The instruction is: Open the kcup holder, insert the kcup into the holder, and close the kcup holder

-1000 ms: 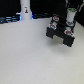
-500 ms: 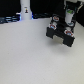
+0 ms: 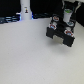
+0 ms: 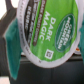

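While the pale desk [image 3: 30, 55] is lying bare across most of the exterior view, a white upright object [image 3: 25, 9] is standing at its far edge toward the exterior view's left; it is too blurred to identify. Moving rightward, the kcup holder [image 3: 61, 33] is sitting on the desk toward the exterior view's right, a black boxy block with pale marks showing on it. Whether its lid is raised or lowered cannot be told at this resolution. Directly above the holder, the hand [image 3: 67, 11] is hovering, with the kcup [image 3: 67, 12] showing as a green and white patch in its grip, apart from the desk and just over the holder's top.

In the wrist view, the kcup [image 4: 47, 31] is filling most of the picture, its green and white foil top reading "Dark Magic" and facing the camera. The hand is clenching it: one teal finger pad [image 4: 11, 47] is pressing against the pod's rim on one side, and the other is touching the opposite rim at the picture's edge.
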Robot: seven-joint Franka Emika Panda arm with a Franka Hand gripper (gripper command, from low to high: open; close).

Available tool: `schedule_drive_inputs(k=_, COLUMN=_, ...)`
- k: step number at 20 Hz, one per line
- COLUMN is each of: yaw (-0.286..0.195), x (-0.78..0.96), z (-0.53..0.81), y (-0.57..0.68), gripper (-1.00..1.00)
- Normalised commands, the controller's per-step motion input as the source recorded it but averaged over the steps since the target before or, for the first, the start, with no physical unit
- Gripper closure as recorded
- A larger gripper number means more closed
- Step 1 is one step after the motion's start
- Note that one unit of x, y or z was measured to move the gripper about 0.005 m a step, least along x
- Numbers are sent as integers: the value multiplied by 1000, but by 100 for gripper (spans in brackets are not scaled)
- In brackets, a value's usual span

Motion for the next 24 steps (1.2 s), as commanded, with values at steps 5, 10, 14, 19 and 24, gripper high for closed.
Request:
schedule_drive_inputs(k=5, yaw=3, x=-109, z=-62, y=-128, gripper=100)
schedule_drive_inputs(k=10, yaw=-3, x=95, z=-17, y=-82, gripper=100)
schedule_drive_inputs(k=14, yaw=-1, x=116, z=-10, y=-43, gripper=100)
schedule_drive_inputs(k=19, yaw=0, x=45, z=-39, y=-50, gripper=100)
schedule_drive_inputs(k=24, yaw=0, x=151, z=-134, y=-13, gripper=100)
